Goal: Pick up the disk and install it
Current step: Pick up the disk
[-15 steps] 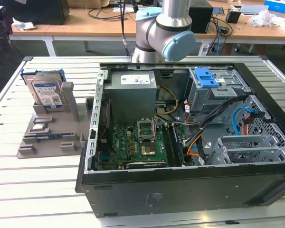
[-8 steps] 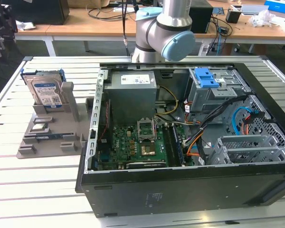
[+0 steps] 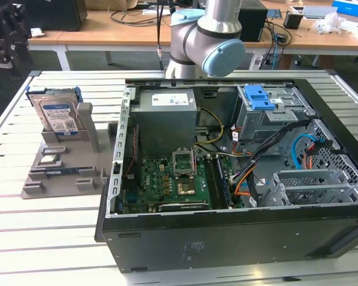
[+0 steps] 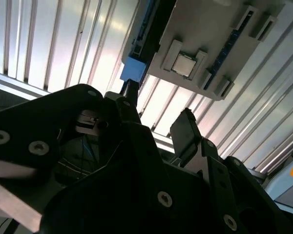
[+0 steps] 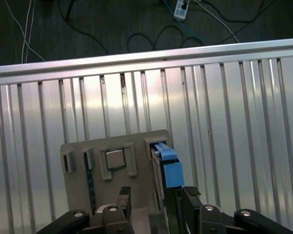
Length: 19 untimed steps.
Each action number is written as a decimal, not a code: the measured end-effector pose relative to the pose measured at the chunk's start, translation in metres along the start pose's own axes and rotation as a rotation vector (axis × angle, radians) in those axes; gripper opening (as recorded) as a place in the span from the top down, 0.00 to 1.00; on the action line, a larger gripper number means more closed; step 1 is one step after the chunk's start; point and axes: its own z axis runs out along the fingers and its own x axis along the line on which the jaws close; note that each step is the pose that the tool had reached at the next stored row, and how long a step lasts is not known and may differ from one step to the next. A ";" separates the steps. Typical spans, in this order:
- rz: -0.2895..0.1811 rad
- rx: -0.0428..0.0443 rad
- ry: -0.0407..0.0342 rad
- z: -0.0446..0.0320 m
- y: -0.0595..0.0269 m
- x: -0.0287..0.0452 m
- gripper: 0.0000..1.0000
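- End effector (image 5: 156, 199) — in the first wrist view its two dark fingertips (image 5: 190, 194) stand apart with nothing between them. It hangs above the holder and grips nothing.
- The disk (image 5: 167, 168) — just beyond and below the fingertips, untouched, and nearer one fingertip than the other.
  - It stands on edge, so the end effector meets only its thin top edge and blue rail.
  - That edge runs away from the end effector, across the line on which the fingers close. The two broad faces turn outward, one toward each finger.
  - In the exterior view the disk looks taller than wide, with its labelled face toward the camera. Its long axis is therefore judged upright, pointing up at the end effector.
- Grey holder (image 5: 78, 151) — carries the disk in a slot at one end. A small square chip (image 5: 115, 159) sits in its own recess just beside the disk.
- Surface (image 5: 224, 122) — ribbed metal slats beneath the holder, well below the end effector.
- Open computer case (image 3: 227, 179) — on the same surface, apart from the holder. Its grey drive cage (image 3: 268, 113) sits on the side of the case away from the disk.
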 end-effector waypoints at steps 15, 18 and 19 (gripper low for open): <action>0.000 -0.0005 0.0018 0.0066 -0.0210 -0.0141 0.46; 0.000 -0.0005 0.0021 0.0081 -0.0237 -0.0161 0.46; 0.000 -0.0004 0.0020 0.0087 -0.0249 -0.0170 0.46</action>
